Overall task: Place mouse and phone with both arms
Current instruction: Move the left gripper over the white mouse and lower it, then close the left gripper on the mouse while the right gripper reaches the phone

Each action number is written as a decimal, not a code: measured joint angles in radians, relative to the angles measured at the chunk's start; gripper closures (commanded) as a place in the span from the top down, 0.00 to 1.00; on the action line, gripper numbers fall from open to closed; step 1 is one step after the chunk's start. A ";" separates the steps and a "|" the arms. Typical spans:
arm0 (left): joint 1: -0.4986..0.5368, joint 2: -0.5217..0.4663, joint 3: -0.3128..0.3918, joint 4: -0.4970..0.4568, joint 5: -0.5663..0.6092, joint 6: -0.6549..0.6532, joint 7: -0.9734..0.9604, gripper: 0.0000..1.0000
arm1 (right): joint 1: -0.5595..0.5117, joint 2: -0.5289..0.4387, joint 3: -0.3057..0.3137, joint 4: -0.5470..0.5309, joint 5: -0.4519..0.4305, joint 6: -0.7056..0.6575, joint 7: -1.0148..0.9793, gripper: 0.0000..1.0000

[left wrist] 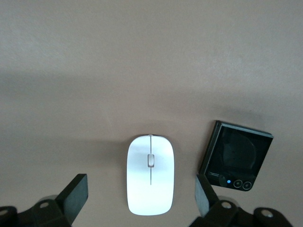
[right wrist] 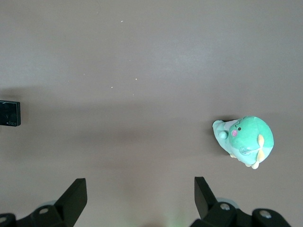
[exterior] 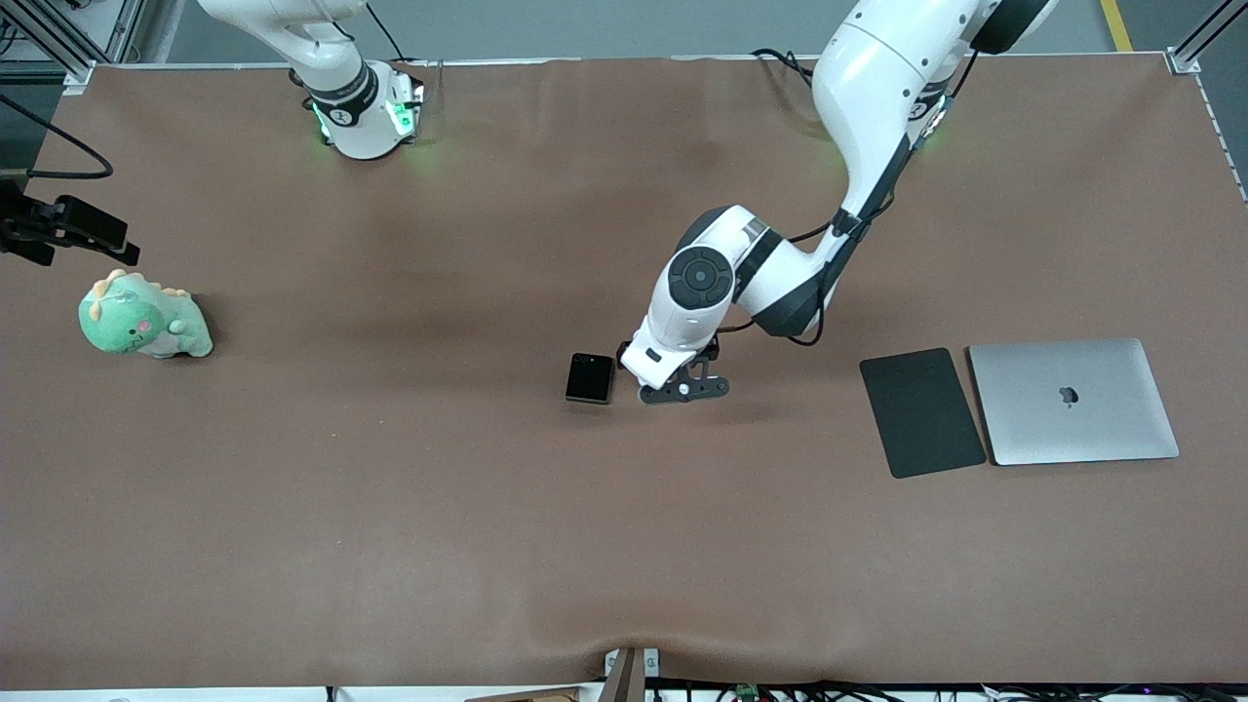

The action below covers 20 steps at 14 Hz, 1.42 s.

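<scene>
The white mouse (left wrist: 150, 174) lies on the brown table between the spread fingers of my left gripper (left wrist: 141, 196). The gripper is open and low over the mouse, with a gap on each side. In the front view the left hand (exterior: 682, 388) hides the mouse. The black folded phone (exterior: 590, 377) lies flat right beside it, toward the right arm's end, and shows in the left wrist view (left wrist: 235, 156). My right gripper (right wrist: 140, 196) is open and empty, high over the table near the plush toy, and shows at the front view's edge (exterior: 88, 234).
A dark grey mouse pad (exterior: 921, 411) and a closed silver laptop (exterior: 1072, 400) lie side by side toward the left arm's end. A green plush dinosaur (exterior: 144, 317) sits toward the right arm's end and also shows in the right wrist view (right wrist: 244, 141).
</scene>
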 measured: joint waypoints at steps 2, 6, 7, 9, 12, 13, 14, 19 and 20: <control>-0.002 0.010 0.000 0.000 0.028 0.003 -0.004 1.00 | 0.000 0.000 0.000 0.000 0.000 0.000 0.000 1.00; -0.021 0.048 0.000 0.000 0.051 0.041 -0.054 1.00 | 0.000 0.000 0.000 0.000 -0.001 0.000 0.000 1.00; -0.029 0.062 0.000 0.000 0.051 0.054 -0.064 1.00 | 0.000 0.000 0.000 0.000 -0.001 0.000 0.000 1.00; -0.039 0.082 0.000 0.000 0.052 0.069 -0.072 1.00 | 0.000 0.000 0.000 0.000 -0.001 0.000 0.000 1.00; -0.039 0.091 0.002 0.000 0.052 0.072 -0.072 1.00 | 0.000 0.000 0.000 0.000 -0.001 0.000 0.000 1.00; -0.040 0.093 0.003 0.000 0.052 0.074 -0.072 1.00 | 0.000 0.000 0.000 0.000 -0.001 0.000 0.000 1.00; -0.040 0.096 0.003 0.000 0.052 0.076 -0.072 1.00 | 0.000 0.000 0.000 0.000 -0.002 0.000 0.000 1.00; -0.053 0.111 0.003 0.000 0.053 0.081 -0.093 0.97 | 0.000 0.000 0.000 0.000 -0.002 0.000 0.000 1.00; -0.053 0.111 0.003 0.000 0.053 0.081 -0.093 0.94 | 0.000 0.000 0.000 0.000 -0.002 0.000 0.000 1.00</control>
